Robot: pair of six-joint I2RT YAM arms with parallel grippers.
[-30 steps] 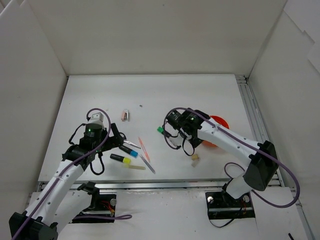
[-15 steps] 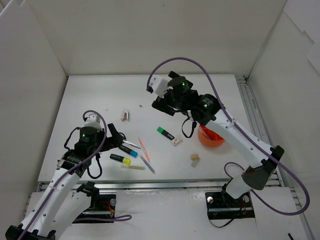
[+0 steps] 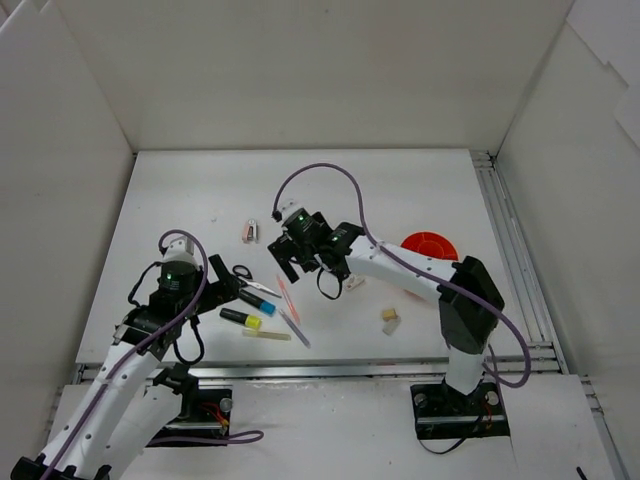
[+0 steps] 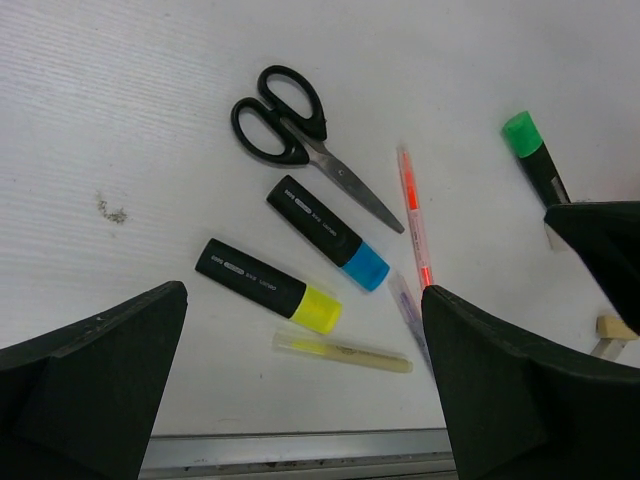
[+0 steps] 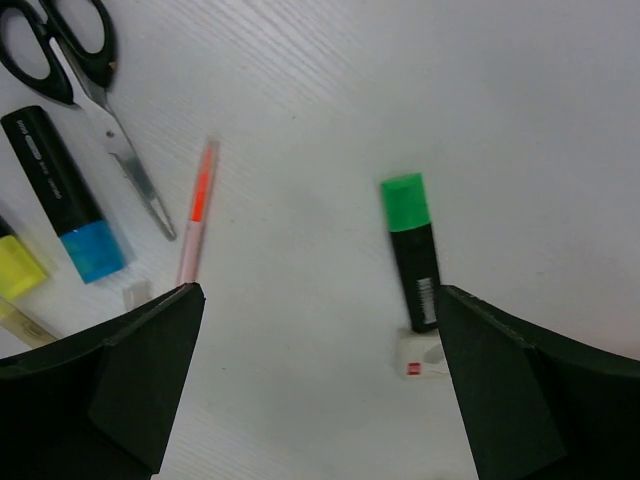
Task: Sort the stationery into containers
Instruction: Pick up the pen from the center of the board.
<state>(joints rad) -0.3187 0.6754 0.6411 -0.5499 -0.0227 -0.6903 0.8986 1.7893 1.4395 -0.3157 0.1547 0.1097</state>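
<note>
The orange-red pot (image 3: 430, 246) stands right of centre. My right gripper (image 3: 292, 262) is open and empty, over the table; in its wrist view (image 5: 320, 295) the green-tipped highlighter (image 5: 412, 250) and a white eraser (image 5: 420, 355) lie just inside its right finger. My left gripper (image 3: 222, 283) is open and empty above the pile (image 4: 305, 330): blue-tipped highlighter (image 4: 328, 233), yellow-tipped highlighter (image 4: 268, 285), yellow pen (image 4: 342, 352), orange pen (image 4: 413, 215), grey pen (image 4: 408, 305). A beige eraser (image 3: 390, 317) and the pinkish clip (image 3: 251, 230) lie apart.
Black scissors (image 4: 290, 135) lie just behind the highlighters, also in the right wrist view (image 5: 70, 60). White walls enclose the table on the left, back and right. A metal rail (image 4: 300, 465) runs along the near edge.
My right arm, which was raised over the back of the table half a second ago, has come down and left beside the green highlighter. The left arm has barely moved.
</note>
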